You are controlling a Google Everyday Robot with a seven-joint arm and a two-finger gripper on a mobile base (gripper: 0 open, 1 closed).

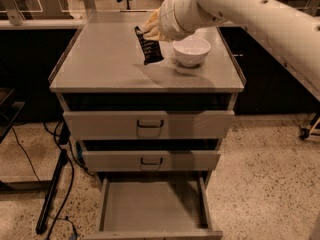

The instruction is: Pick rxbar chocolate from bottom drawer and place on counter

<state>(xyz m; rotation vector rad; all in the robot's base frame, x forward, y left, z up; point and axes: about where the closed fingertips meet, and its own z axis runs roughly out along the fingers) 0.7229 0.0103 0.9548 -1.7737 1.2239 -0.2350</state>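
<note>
Gripper (150,30) position: over the rear middle of the counter (100,66), just left of a white bowl (191,50) that stands on the same surface. Jaw state: closed on the upper end of the rxbar chocolate (149,48). The black wrapper hangs from the gripper, tilted with its top leaning left and its lower end close to the counter top; contact with the surface cannot be determined. The white arm (260,14) enters from the upper right. The bottom drawer (150,204) is pulled out furthest, with its grey floor exposed. The two upper drawers (149,125) are pulled out a shorter way.
</note>
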